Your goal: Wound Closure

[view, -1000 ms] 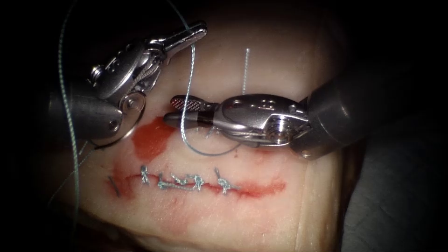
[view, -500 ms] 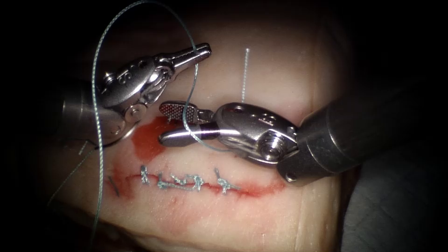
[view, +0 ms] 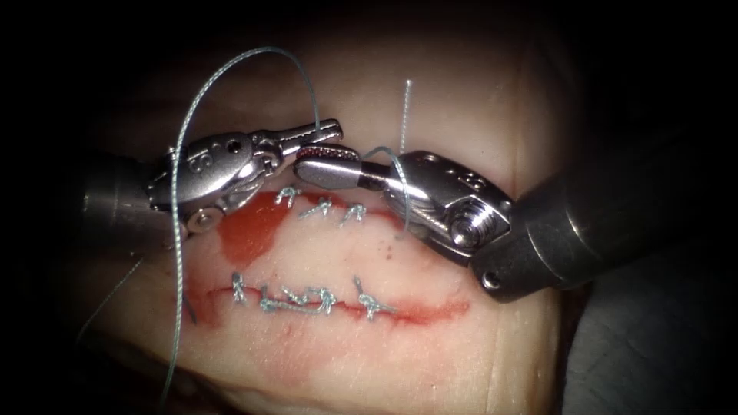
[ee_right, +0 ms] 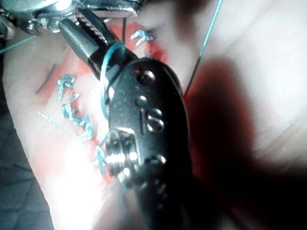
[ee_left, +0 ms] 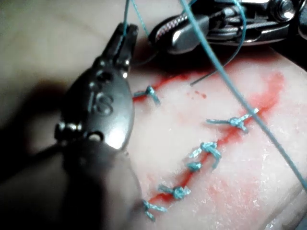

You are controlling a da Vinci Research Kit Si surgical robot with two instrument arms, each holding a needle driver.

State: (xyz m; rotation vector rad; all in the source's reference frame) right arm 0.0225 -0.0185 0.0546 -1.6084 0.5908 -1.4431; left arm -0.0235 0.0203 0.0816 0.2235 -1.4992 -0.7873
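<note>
On the tissue (view: 369, 353) two cuts run side by side, both carrying teal stitches: the upper cut (view: 319, 207) and the lower cut (view: 307, 300). My left tool (view: 329, 131) is shut on the thread (view: 261, 50), which arcs up from its tip, over to the left and down past the lower cut's left end. Just below it, my right tool (view: 307, 163) is open and holds nothing, with a turn of thread (view: 393, 165) wrapped around it. In the left wrist view the left tool (ee_left: 125, 36) pinches the thread near the right tool (ee_left: 175, 36).
A pale thread tail (view: 404, 115) stands up behind the right tool. Red fluid (view: 246, 234) pools between the cuts on the left. A short dark sliver (view: 188, 307) lies at the lower cut's left end. Dark cloth (view: 653, 346) borders the tissue on the right.
The left tool came down and right with the thread, whose loop swung over. The right tool rose toward it, uncovering the upper stitches, and the thread now wraps around it.
</note>
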